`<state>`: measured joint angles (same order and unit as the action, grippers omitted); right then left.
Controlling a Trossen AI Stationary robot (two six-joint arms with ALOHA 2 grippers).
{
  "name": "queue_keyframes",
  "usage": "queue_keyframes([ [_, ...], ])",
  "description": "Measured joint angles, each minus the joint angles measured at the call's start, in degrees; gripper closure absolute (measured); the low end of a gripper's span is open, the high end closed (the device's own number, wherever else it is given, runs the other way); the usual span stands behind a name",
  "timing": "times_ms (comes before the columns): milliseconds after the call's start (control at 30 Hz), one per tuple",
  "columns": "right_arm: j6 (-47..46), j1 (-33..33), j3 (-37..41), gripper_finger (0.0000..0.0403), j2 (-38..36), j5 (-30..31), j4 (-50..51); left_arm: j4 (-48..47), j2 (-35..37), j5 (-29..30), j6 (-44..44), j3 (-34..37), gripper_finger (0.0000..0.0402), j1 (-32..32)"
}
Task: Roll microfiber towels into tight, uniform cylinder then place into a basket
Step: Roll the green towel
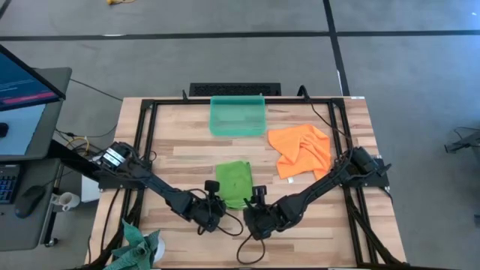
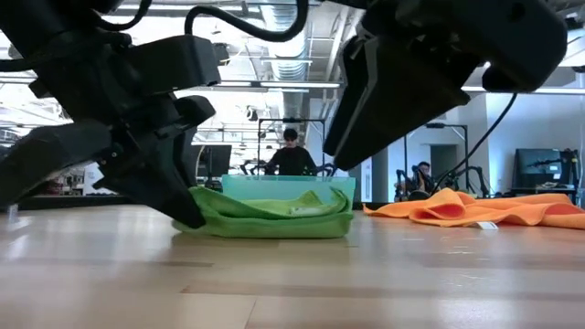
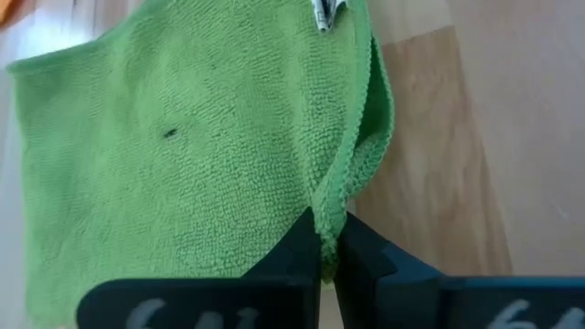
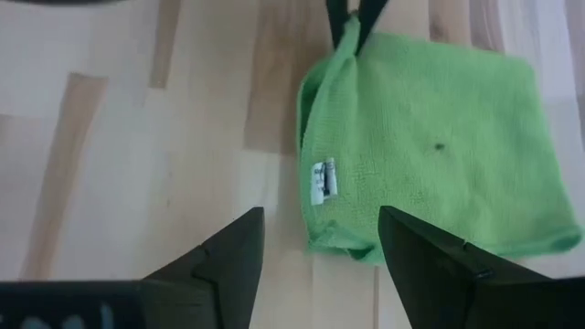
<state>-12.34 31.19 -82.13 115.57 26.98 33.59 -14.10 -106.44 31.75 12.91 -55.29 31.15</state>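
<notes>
The left pincer (image 3: 327, 249) is low over the front of the wooden worktop (image 1: 180, 154), its two dark fingers pressed together on a corner fold of the lime green towel (image 1: 234, 182), pinching the hemmed edge between them. Its arm reaches in from the left side of the worktop, bent at the elbow and angled down toward the cloth.

The right pincer (image 4: 320, 251) hangs just beside the towel's other front corner, fingers spread apart and holding nothing. Its arm comes in from the right side, also bent low, so the two pincers sit close together at the towel's near edge.

The green towel lies folded into a rough square, mostly flat. A small white tag (image 4: 322, 180) is sewn near one edge; its print is probably text, but too small to read.

The orange towel (image 1: 301, 150) lies crumpled to the right, well apart from both pincers. The teal basket (image 1: 238, 115) sits at the back of the worktop, beyond the green towel.
</notes>
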Motion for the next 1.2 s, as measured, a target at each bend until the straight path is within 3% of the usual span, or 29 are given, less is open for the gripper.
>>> queue_keyframes([
  [300, 3.84, 0.23, 0.19, 0.0163, 0.00, 0.00, -3.90, -0.34, 1.05, 0.31, 0.04, 0.00, 0.0396, 1.25],
  [500, 5.33, -0.71, 6.48, 0.0163, 0.11, -0.07, -9.33, -0.45, 1.05, 0.44, 0.04, 0.00, 0.0397, 1.25],
  [800, 5.33, -1.77, 7.69, 0.0163, 0.09, -1.78, -12.17, -0.53, 1.05, 0.46, 0.34, 0.00, 0.0397, 1.10],
  [1200, 2.71, -4.33, 15.03, 0.0163, -0.22, -3.30, -19.43, -3.31, 1.07, 0.59, 4.30, 0.00, 0.0397, 0.94],
])
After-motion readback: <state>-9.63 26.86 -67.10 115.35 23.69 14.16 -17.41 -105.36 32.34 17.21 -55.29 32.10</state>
